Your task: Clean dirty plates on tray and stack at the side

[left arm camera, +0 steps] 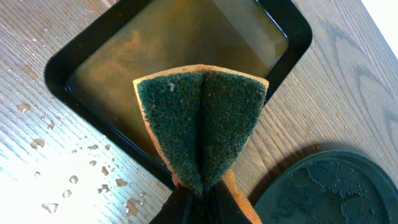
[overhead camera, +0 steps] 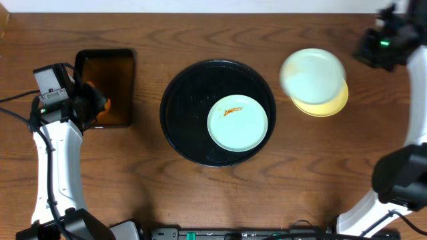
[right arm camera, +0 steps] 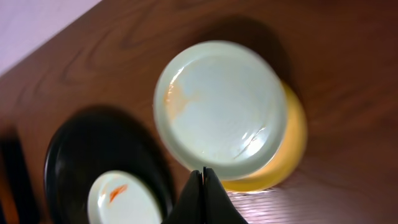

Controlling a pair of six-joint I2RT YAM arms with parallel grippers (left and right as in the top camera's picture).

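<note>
The round black tray (overhead camera: 175,87) sits mid-table with a mint plate (overhead camera: 237,123) on it that bears an orange smear. To the right of the tray, another mint plate (overhead camera: 312,75) is held in the air above a pale yellow plate (overhead camera: 333,105), off-centre. It shows a faint orange stain (right arm camera: 174,99) in the right wrist view. My right gripper (right arm camera: 203,173) is shut on the rim of the upper of those plates, up at the far right (overhead camera: 365,51). My left gripper (left arm camera: 200,194) is shut on a folded green-and-orange sponge (left arm camera: 202,124), which hangs over the near rim of the rectangular tray.
The rectangular black tray (overhead camera: 105,87) with brownish liquid stands at the left (left arm camera: 180,37), close to the round tray (left arm camera: 336,193). Water drops (left arm camera: 74,180) lie on the wood beside it.
</note>
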